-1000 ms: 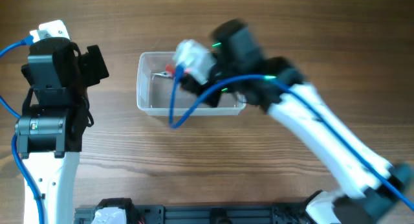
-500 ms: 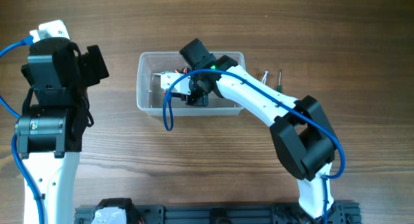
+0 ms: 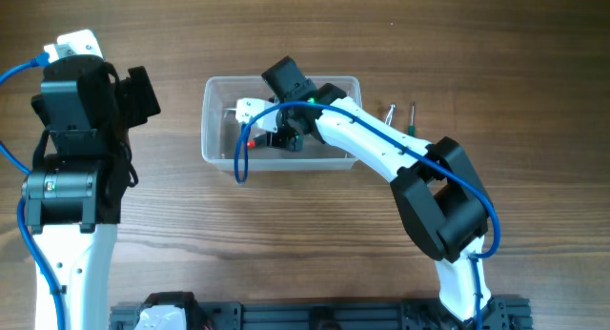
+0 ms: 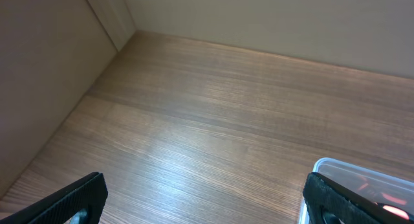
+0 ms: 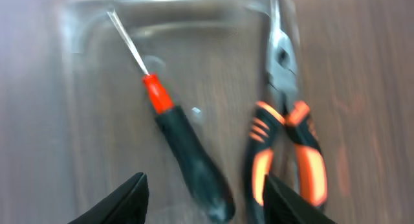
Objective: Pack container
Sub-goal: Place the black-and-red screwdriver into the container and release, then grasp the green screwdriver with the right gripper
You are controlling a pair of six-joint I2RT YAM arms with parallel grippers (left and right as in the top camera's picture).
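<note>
The right hand [image 5: 204, 193] hangs over the open container [image 3: 206, 130] with its fingers spread wide and nothing between them. On the container floor below it lie a red-and-black screwdriver [image 5: 178, 136] and orange-handled pliers [image 5: 284, 140]. The container sits mid-surface [image 3: 286, 244], and two slim tools [image 3: 412, 118] lie unpacked just to its right. The left hand [image 4: 207, 204] is also wide and empty, well off to the left. The blue cable [image 3: 240, 158] drapes over the near rim. As the arm swings away, the cable may snag that rim and drag the light tub, or a finger may clip its wall.
</note>
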